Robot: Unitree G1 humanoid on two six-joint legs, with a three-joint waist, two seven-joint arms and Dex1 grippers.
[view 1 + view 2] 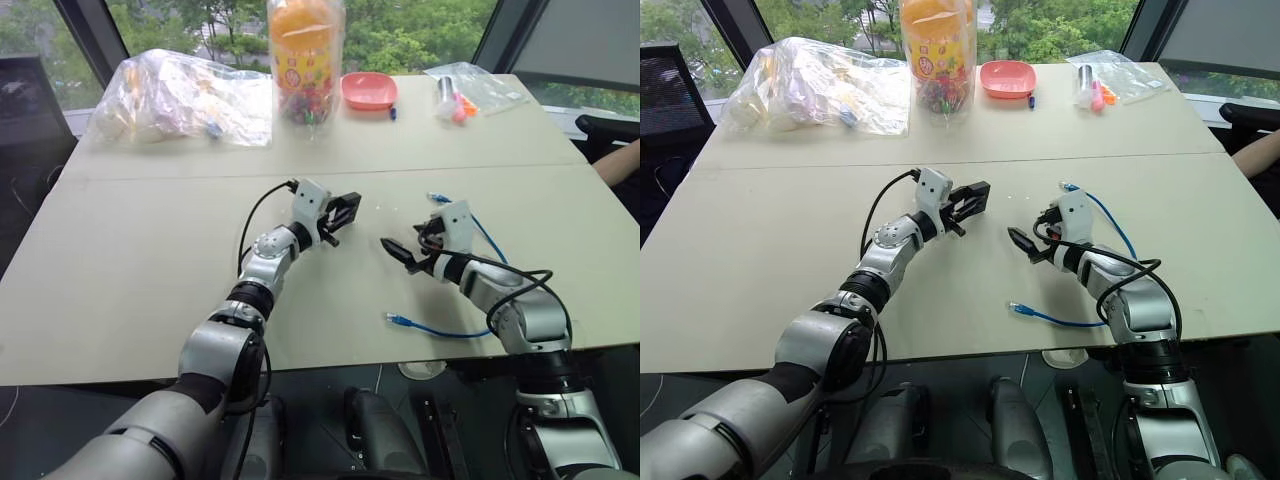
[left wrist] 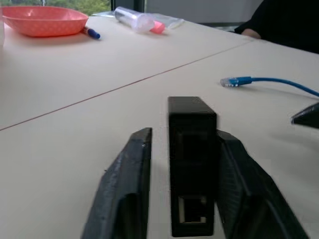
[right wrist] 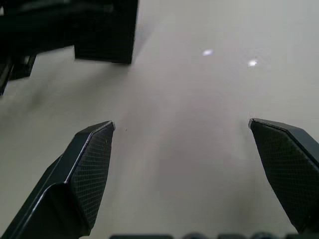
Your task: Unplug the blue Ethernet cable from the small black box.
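Holding the small black box (image 2: 192,164) between my left fingers (image 2: 124,189), I see it stand on edge with its port facing the wrist camera and nothing plugged in. One finger lies against the box; the other stands a little off it, so the grip looks loose, and I cannot tell whether the box is pinched or just resting there. The blue Ethernet cable (image 1: 440,330) lies flat on the worktop (image 1: 150,250), apart from the box, running under and behind my right gripper (image 1: 398,250); one clear plug (image 2: 230,82) lies just past the left fingers, the other plug (image 1: 397,320) nearer the worktop's front edge. So I judge the unplugging done. My right fingers (image 3: 92,164) are spread wide with nothing between them, facing the box across a bare gap, which fits a cable let go. Beyond both grippers sit a pink bowl (image 1: 369,90), a tall jar (image 1: 305,60) and plastic bags (image 1: 180,100).
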